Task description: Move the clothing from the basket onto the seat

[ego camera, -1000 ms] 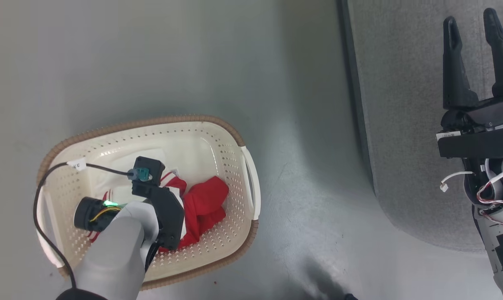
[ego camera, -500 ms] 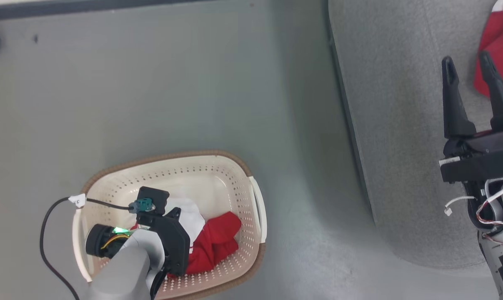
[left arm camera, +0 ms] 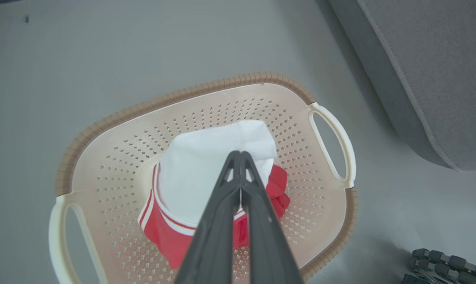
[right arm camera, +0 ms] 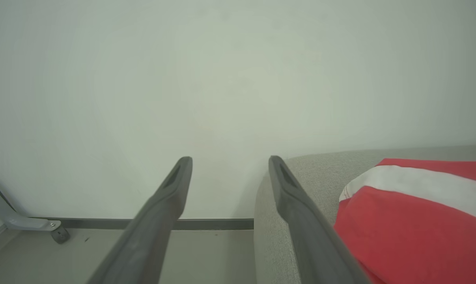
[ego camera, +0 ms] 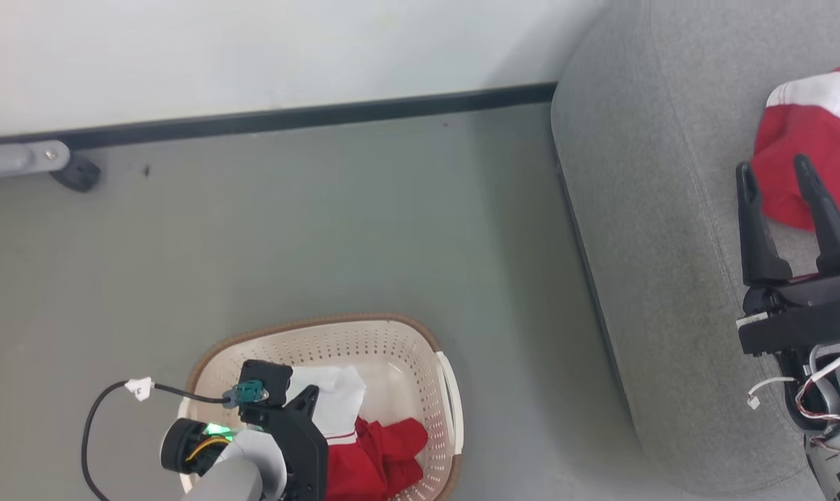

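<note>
Large grey woven-fabric sofa (ego camera: 642,243) at the floor's right side, already carrying one red garment with a white stripe (ego camera: 802,139) just past the spread, empty right claw (ego camera: 771,164); on the floor left of its edge, oval cream perforated plastic basket (left arm camera: 222,85) with a soft red-and-white garment (left arm camera: 198,173) heaped in its middle. Left claw (left arm camera: 241,157) pressed together, above that garment's white panel. Likely light, limp and prone to trailing: best gripped at a bunched fold and lifted high over the brown rim.
</note>
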Robot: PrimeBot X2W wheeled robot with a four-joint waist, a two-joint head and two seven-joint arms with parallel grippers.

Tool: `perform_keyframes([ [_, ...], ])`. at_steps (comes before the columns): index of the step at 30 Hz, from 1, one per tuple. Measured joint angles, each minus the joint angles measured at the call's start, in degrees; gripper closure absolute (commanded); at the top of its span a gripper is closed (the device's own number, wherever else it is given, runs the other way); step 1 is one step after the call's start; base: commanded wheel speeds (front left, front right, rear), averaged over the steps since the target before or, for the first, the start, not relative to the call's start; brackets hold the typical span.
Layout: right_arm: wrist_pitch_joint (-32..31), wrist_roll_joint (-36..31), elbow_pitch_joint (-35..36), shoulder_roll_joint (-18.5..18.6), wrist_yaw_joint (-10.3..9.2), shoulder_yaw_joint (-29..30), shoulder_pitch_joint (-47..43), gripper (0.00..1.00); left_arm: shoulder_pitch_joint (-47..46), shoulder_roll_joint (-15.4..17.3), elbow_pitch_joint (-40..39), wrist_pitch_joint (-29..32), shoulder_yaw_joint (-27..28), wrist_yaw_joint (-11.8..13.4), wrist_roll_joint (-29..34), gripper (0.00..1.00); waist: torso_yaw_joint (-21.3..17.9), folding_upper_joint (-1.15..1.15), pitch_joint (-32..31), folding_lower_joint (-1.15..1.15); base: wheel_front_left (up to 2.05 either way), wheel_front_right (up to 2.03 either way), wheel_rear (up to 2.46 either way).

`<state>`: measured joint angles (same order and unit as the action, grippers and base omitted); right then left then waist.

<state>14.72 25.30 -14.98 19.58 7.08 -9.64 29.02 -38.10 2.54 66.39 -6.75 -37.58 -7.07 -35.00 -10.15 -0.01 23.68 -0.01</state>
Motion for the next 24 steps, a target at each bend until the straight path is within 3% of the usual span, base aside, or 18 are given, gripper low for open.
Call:
perform_keyframes([
  [2,0.0,0.0,0.0,0.0,0.00,0.0,-0.7,0.00,0.7,0.0,-0.2,-0.5,-0.3,0.0,0.0,1.00,0.3,0.00,-1.4,0.00,0.00,0.00,0.00],
  [5,0.0,0.0,0.0,0.0,0.00,0.4,-2.0,0.00,1.5,-0.1,-0.6,-1.3,-0.6,0.0,0.0,0.38,0.8,0.00,-3.4,0.00,0.00,0.00,0.00],
  [7,0.0,0.1,0.0,0.1,0.00,0.7,-2.6,0.00,2.0,-0.1,-1.1,-2.0,-0.6,0.0,-0.3,0.09,1.2,0.00,-4.6,0.00,0.00,0.00,0.00],
  [8,0.0,0.3,-0.1,0.1,0.00,1.0,-3.0,0.00,2.3,-0.1,-1.3,-2.3,-0.6,0.0,-0.4,0.00,1.3,0.00,-5.3,0.00,0.00,0.00,0.00],
  [24,0.0,0.4,-0.1,0.6,0.00,3.4,-8.6,0.00,4.7,0.0,-6.4,-6.0,0.2,-0.1,-1.3,0.00,3.9,0.00,-13.6,0.00,0.00,0.00,0.00],
])
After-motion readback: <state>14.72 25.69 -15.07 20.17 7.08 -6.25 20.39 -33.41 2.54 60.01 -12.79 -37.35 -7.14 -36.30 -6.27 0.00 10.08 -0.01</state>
